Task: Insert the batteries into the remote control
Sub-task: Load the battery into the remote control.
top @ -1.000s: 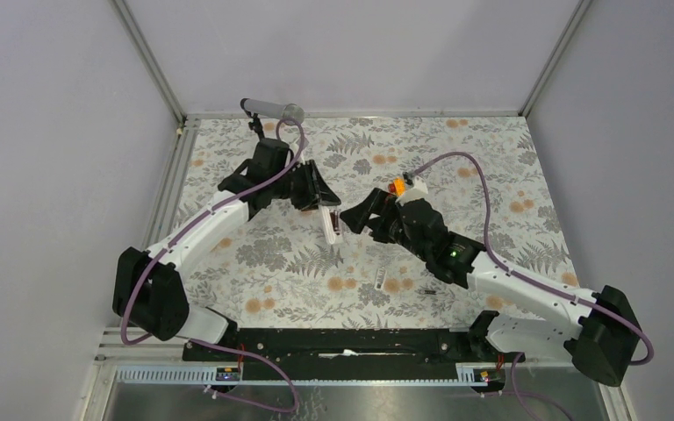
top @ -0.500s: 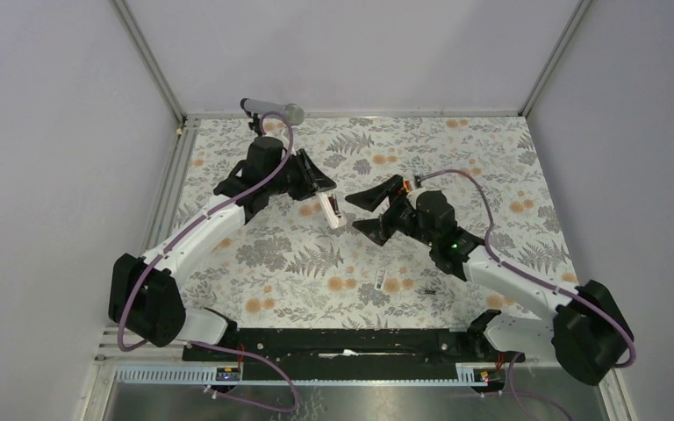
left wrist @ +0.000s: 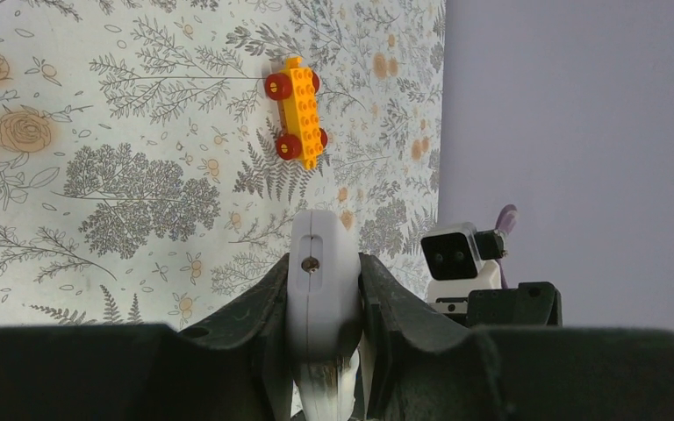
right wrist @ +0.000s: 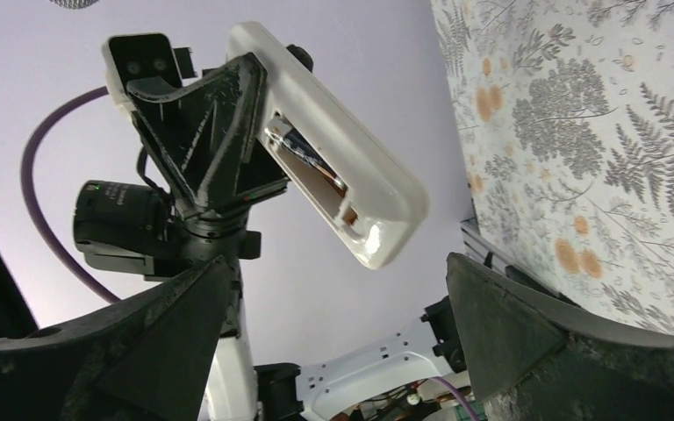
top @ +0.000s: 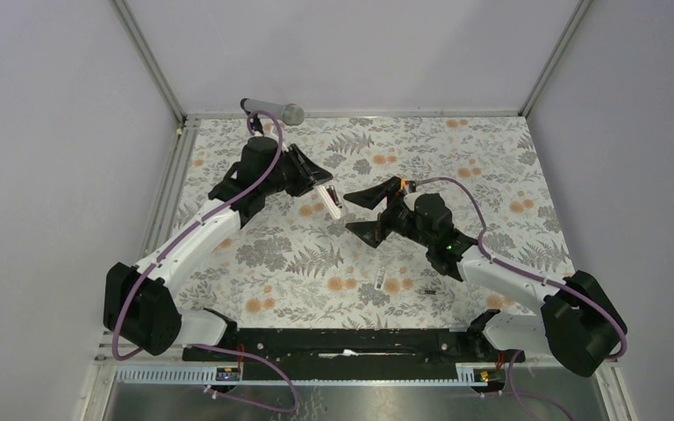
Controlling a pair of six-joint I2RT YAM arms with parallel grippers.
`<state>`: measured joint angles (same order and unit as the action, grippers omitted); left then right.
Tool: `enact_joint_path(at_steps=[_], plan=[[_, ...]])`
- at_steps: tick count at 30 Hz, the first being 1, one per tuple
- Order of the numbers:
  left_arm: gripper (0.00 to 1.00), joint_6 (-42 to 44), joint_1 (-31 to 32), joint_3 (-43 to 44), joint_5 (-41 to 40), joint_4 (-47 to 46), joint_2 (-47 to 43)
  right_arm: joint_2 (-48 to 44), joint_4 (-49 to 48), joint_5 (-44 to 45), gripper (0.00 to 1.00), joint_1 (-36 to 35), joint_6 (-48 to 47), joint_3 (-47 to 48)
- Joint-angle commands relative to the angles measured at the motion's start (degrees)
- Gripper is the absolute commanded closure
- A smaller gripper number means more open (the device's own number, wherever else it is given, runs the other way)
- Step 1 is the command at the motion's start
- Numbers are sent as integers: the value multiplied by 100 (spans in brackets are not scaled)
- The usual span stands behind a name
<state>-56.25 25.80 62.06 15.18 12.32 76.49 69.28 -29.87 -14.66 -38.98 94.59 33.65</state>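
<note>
Left fingers [left wrist: 263, 303] are clamped on the remote [left wrist: 320, 272], pinching it by its long sides near one end. It's held up in the air, tilted, over the middle of the worktop [top: 500, 167] between the two arms. In the right wrist view the back of the remote faces the camera and the battery slot [right wrist: 307, 171] is open, cover off. There's something dark and a bit shiny sitting in there, but I honestly can't tell if it's a battery

Right fingers [right wrist: 509, 333] are spread wide with nothing in them, hanging just beside the remote's free end and not touching it

Down on the worktop, close to the right arm, there's a thin dark bit that looks like a battery [top: 427, 290], well apart from the remote. A small white piece [top: 379, 279] lies near it. I can't make out a second battery for sure, it's all too tiny from above

The yellow toy car [left wrist: 297, 112] sits flat on the worktop past the remote. From the top view it's mostly tucked behind the right arm
</note>
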Motion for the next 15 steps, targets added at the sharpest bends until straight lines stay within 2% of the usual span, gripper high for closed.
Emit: enact_joint_path(at_steps=[1,15], plan=[[100,-214,-14,-121,92,-359,-216,360,-855,-184,1,27,495,31],[100,-439,48,-273,582,-405,-252,911,-1614,-329,1,25,838,139]])
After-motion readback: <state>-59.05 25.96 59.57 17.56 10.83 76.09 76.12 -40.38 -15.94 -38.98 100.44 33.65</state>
